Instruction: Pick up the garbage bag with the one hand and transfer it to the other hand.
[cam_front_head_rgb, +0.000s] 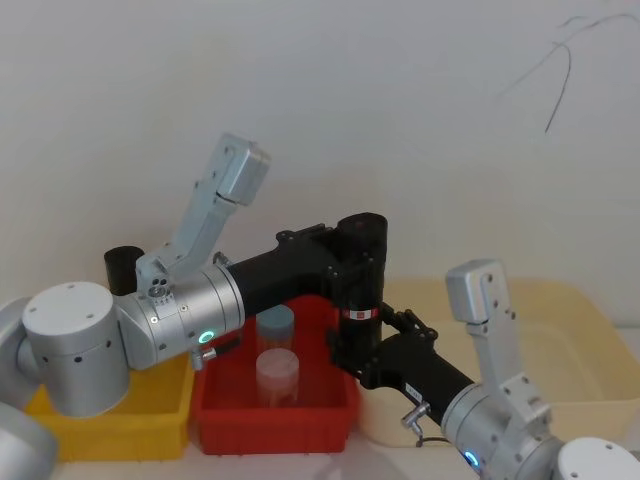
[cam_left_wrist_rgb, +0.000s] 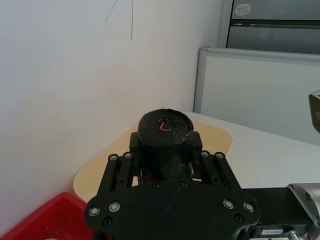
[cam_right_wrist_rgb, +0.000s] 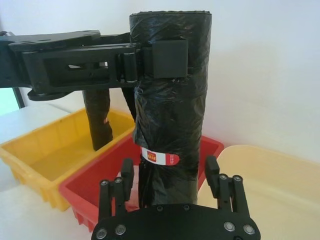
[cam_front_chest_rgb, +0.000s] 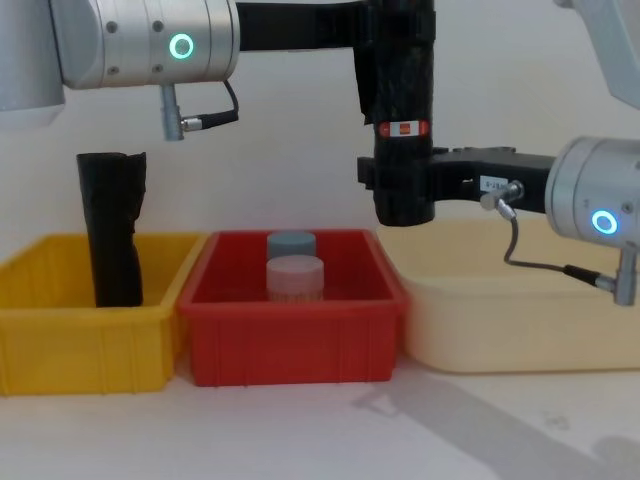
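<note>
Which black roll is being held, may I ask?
The garbage bag in the left gripper, right gripper open around it; the other roll stands in the yellow bin.

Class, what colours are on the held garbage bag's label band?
Red and white label band on the garbage bag; best in the right wrist view.

You'll see the garbage bag (cam_right_wrist_rgb: 170, 110) is crinkled black plastic film with a slight sheen, its label band (cam_right_wrist_rgb: 160, 157) glossy. The left end effector (cam_front_chest_rgb: 397, 40) and right end effector (cam_front_chest_rgb: 402, 188) are matt black; the left wrist casing (cam_front_chest_rgb: 150, 40) is satin silver metal. The red bin (cam_front_chest_rgb: 290, 345) is smooth plastic.
</note>
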